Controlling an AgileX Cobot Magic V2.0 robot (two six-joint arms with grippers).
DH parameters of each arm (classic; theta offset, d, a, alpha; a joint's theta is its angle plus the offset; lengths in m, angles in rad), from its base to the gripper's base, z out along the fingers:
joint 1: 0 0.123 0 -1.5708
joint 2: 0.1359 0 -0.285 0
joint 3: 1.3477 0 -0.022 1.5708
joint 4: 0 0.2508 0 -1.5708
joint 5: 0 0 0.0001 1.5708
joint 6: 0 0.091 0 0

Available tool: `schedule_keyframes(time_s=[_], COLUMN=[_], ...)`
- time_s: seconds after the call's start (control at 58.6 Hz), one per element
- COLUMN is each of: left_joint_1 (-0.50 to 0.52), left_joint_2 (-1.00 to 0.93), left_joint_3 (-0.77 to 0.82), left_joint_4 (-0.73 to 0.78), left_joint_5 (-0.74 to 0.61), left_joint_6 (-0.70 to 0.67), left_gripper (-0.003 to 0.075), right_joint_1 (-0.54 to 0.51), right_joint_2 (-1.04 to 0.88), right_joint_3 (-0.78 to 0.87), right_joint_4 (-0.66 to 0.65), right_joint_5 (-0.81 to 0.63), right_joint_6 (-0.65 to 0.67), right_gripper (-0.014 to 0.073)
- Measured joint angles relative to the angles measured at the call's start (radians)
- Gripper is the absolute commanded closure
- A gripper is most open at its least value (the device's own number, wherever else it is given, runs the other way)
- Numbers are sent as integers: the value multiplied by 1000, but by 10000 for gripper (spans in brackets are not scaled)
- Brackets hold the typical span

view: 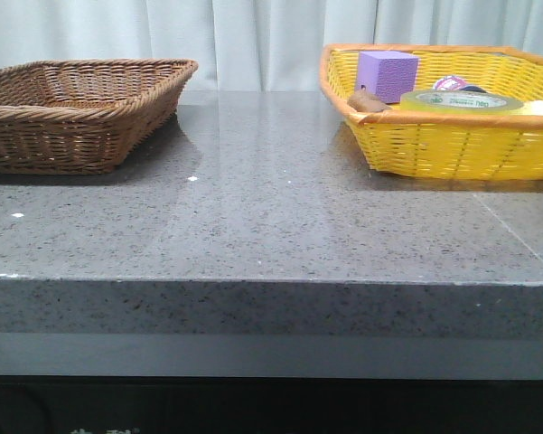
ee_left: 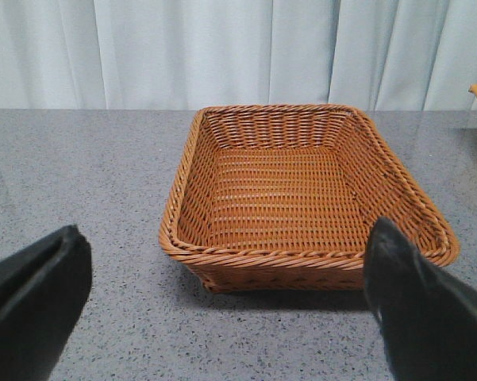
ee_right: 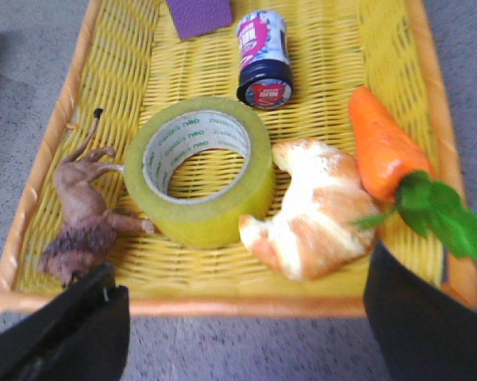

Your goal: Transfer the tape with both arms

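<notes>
The tape (ee_right: 200, 168), a wide yellow roll with a white core and green lettering, lies flat in the yellow basket (ee_right: 222, 305). In the front view it (view: 461, 101) shows above the basket's front rim (view: 452, 117) at the right. My right gripper (ee_right: 242, 329) is open and empty, hovering over the table just outside the basket's near rim. My left gripper (ee_left: 226, 305) is open and empty, over the table in front of the empty brown wicker basket (ee_left: 305, 258). Neither gripper shows in the front view.
The yellow basket also holds a toy lion (ee_right: 83, 214), a croissant (ee_right: 309, 210), a carrot (ee_right: 389, 159), a small pink-and-black container (ee_right: 264, 57) and a purple block (view: 386, 74). The brown basket (view: 72, 108) stands at the far left. White curtain behind.
</notes>
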Motion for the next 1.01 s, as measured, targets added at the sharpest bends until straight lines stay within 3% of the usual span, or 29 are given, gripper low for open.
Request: schedule_keyframes(time_s=[0.205, 0.529, 0.786, 1.008], left_joint_1=[0, 0, 0, 0], left_joint_2=[0, 0, 0, 0], left_joint_3=[0, 0, 0, 8], left_joint_4=[0, 0, 0, 0], left_joint_5=[0, 0, 4, 8], left_joint_6=[0, 0, 0, 0], left_gripper=[31, 31, 31, 31], right_joint_1=[67, 176, 178, 178], right_joint_2=[225, 515, 633, 685], right_joint_3=[-187, -415, -505, -525], right_joint_4=[29, 66, 23, 8], right_joint_5=[19, 84, 96, 96], right_joint_6=[16, 120, 274, 308], right_gripper=[98, 99, 99, 99])
